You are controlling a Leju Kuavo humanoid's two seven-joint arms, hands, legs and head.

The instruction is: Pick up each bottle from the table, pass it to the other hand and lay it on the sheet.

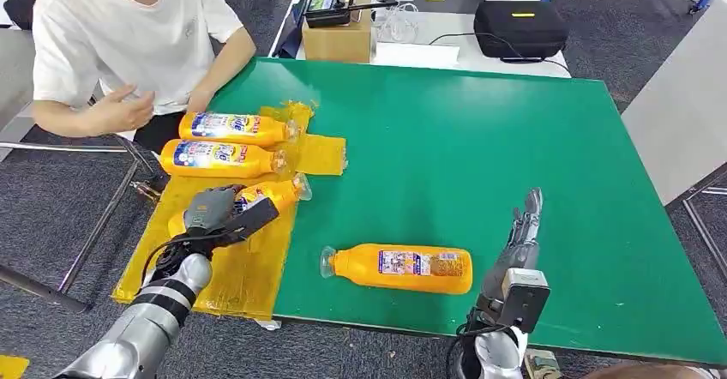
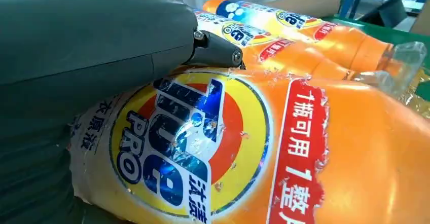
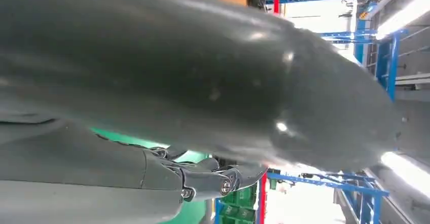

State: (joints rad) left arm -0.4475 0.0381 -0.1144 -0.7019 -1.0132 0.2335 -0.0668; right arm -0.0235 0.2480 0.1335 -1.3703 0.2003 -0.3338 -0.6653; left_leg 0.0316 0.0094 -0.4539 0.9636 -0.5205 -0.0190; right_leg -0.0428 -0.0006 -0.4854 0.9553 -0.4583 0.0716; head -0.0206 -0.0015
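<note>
Three orange bottles lie on the yellow sheet [image 1: 240,276] at the table's left end. My left hand [image 1: 216,213] grips the nearest one [image 1: 276,194], which rests on the sheet with its clear cap pointing right. In the left wrist view that bottle's label [image 2: 192,148] sits just under my left hand [image 2: 91,41], and the other two bottles [image 2: 284,51] lie beyond. A fourth orange bottle [image 1: 401,267] lies on the green table [image 1: 480,139] near the front edge. My right hand [image 1: 519,242] stands to its right, fingers straight, holding nothing.
A person in a white shirt [image 1: 129,36] sits at the far left corner, one hand [image 1: 124,109] raised near the sheet. A cardboard box [image 1: 339,38] and a black case [image 1: 520,27] stand on a white table behind.
</note>
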